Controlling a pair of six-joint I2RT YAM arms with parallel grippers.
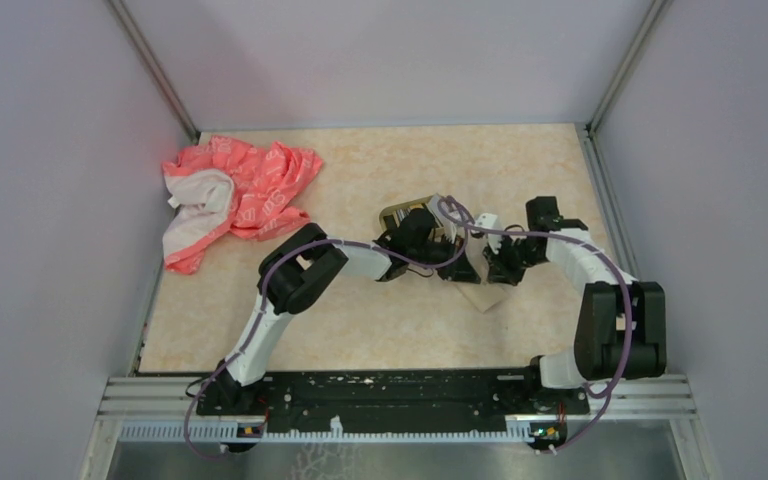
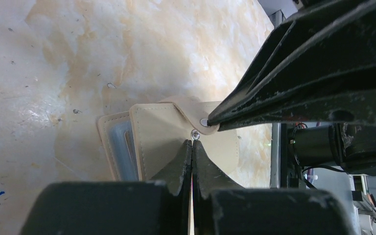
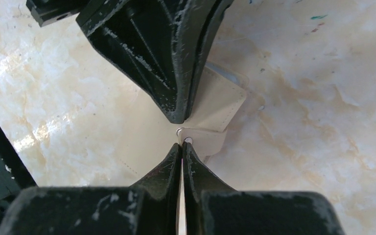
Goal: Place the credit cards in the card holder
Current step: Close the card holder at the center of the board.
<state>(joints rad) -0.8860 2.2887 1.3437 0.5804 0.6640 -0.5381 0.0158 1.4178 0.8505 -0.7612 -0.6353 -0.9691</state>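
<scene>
A: What is seen nearest the arm bases?

B: A long black mounting rail (image 1: 390, 392) is seen along the near edge. Bare stretches of the beige marbled tabletop (image 1: 360, 330) are seen just beyond it.

A: How are the pincers set?

B: The fingers of the left gripper (image 2: 192, 147) are pressed flat together, with no gap seen between them. The right gripper (image 3: 182, 149) is closed just as tightly. The two sets of tips are set nose to nose, a little right of the table's middle. Whether a fold of material is pinched in either pair cannot be told.

A: And where is the task's thing found?

B: A tan, stitched, leather-like card holder (image 2: 159, 137) is seen lying on the tabletop directly under both tips. Its flap is curled upward towards the right gripper's tip. Small round metal snap studs (image 2: 194, 134) are seen exactly where the tips meet. The edge of a pale blue plastic card (image 2: 122, 147) is seen tucked into the pocket at the holder's end, on the left in the left wrist view.

A: What is found farther back?

B: Just behind the left gripper, a small tin with a gold-olive rim (image 1: 400, 212) and a dark inside is partly hidden by the wrist. Its contents cannot be made out. At the far left, a crumpled pink-and-white patterned cloth (image 1: 235, 195) is seen, well apart from everything else.
</scene>
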